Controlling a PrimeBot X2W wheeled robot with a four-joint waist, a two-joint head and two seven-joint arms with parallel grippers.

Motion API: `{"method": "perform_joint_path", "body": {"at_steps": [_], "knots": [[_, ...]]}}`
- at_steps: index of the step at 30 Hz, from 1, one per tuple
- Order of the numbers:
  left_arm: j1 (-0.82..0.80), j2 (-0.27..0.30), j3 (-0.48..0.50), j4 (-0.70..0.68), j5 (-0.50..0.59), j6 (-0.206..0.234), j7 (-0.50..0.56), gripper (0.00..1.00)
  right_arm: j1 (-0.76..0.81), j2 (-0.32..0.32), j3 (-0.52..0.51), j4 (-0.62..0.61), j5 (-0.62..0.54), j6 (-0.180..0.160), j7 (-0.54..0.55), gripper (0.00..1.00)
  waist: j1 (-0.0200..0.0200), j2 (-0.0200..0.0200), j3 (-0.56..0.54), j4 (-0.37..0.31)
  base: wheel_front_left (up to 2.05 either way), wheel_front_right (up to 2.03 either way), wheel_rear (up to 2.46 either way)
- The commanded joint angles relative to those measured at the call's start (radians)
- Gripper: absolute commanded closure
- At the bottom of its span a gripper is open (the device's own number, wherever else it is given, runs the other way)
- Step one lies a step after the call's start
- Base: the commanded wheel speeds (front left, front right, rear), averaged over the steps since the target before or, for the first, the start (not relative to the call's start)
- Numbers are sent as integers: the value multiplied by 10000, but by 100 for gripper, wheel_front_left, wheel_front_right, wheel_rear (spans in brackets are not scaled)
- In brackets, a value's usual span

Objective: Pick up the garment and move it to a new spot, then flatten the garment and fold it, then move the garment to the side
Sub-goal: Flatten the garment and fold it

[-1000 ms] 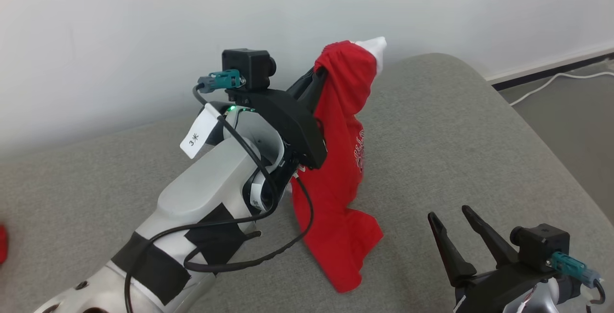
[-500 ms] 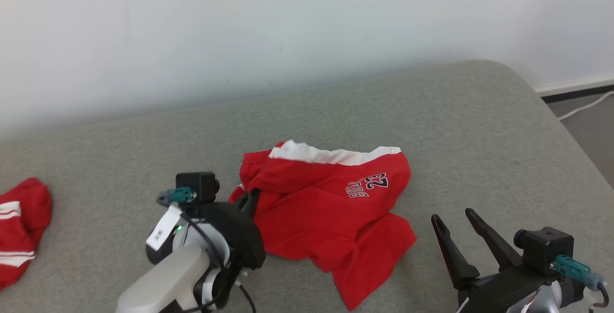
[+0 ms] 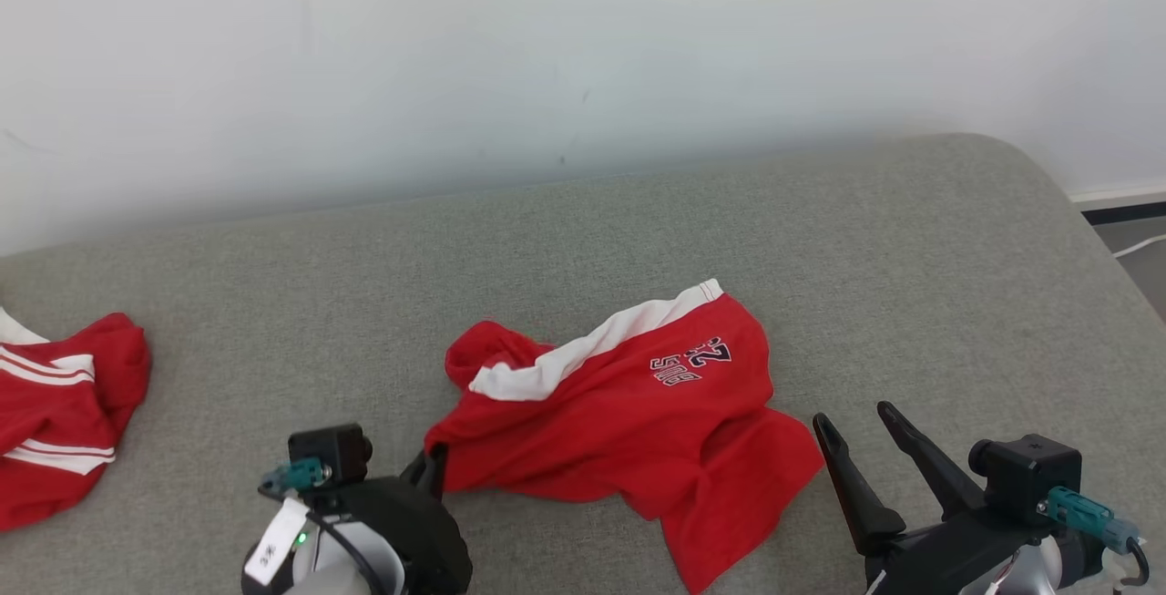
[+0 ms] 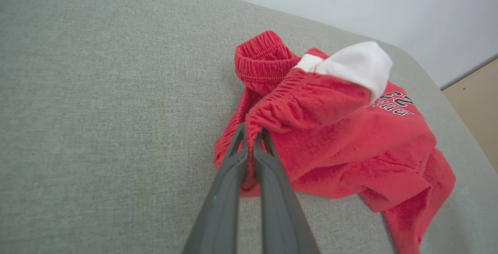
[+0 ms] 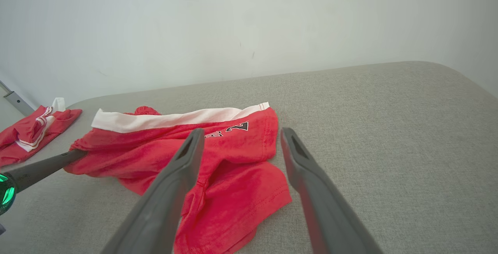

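And the left gripper [image 4: 251, 137] is clamped right down, both dark fingers pressed together on the gathered elastic waistband of the red fabric shorts [image 3: 638, 422], at their near-left corner. The shorts lie crumpled on the grey upholstered cushion [image 3: 911, 258], about mid-width and towards its near side. Their long axis runs left to right: waistband bunched at the left, leg hems spilling out to the near right. A white side band crosses them on a slant, from the middle up to the far right, and the dark number print sits just under that far-right end, upside down from the head view.

Over on the right, the right gripper [image 3: 849, 415] stands spread wide with nothing between its fingers, just beside the near-right leg of the shorts, tips pointing far.

Well apart at the left lies a second red garment with white stripes [image 3: 55, 422], bunched up. A white wall [image 3: 547, 48] backs the cushion's far edge, and a white cable [image 3: 1139, 247] trails on the floor past its right end.
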Motion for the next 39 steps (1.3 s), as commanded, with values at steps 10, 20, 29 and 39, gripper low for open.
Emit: {"method": "perform_joint_path", "body": {"at_steps": [10, 20, 29, 39], "knots": [[557, 256, 77, -294, -187, 161, -173, 0, -78, -36, -15, -27, 4, -3, 86, 0, 0, 0, 70, 104, 0, 0, 0], [776, 664, 443, -1210, -204, 584, -475, 0, -107, -37, -254, -27, 71, -3, 124, 0, 0, 0, 127, 201, 0, 0, 0], [1220, 1510, 1092, -2672, -86, 1111, -813, 0, -195, -37, -666, 123, 395, -3, 514, 0, 0, 0, -40, 453, 0, 0, 0], [1970, 1576, 2896, -4297, 1211, 1050, -1053, 0, -374, -37, -1228, 410, 273, -3, 302, 0, 0, 0, -347, 1095, 0, 0, 0]]}}
